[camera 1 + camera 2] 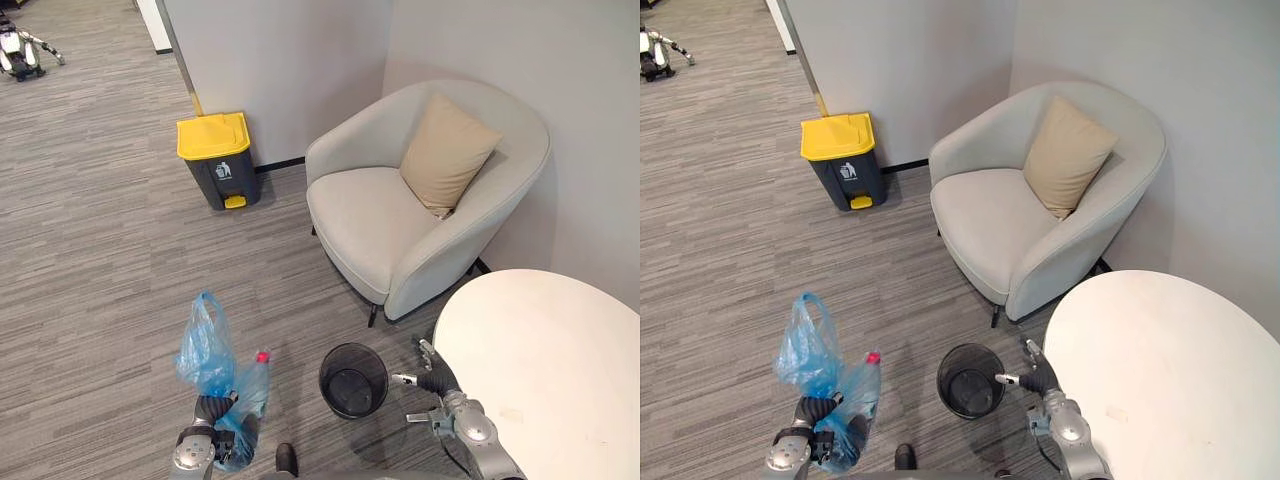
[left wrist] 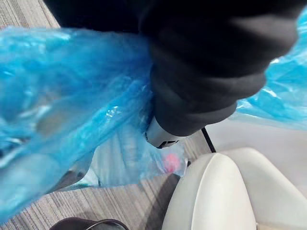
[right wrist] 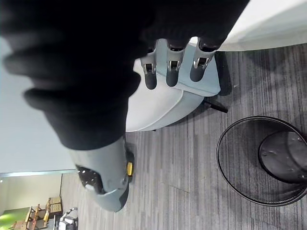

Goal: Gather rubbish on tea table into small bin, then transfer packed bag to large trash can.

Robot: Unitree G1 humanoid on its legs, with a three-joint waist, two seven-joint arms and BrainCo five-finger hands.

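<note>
My left hand is low at the front left, shut on a blue plastic bag that stands up above it. A clear bottle with a red cap shows inside the bag. In the left wrist view the blue bag shows on both sides of the hand. The small black mesh bin stands bagless on the carpet between my hands. My right hand hovers open beside the bin, at the edge of the white round tea table; its fingers are straight. The large grey trash can with a yellow lid stands by the far wall.
A light grey armchair with a beige cushion fills the corner behind the table and bin. Open grey carpet lies between me and the trash can. Another small robot sits far off at the back left.
</note>
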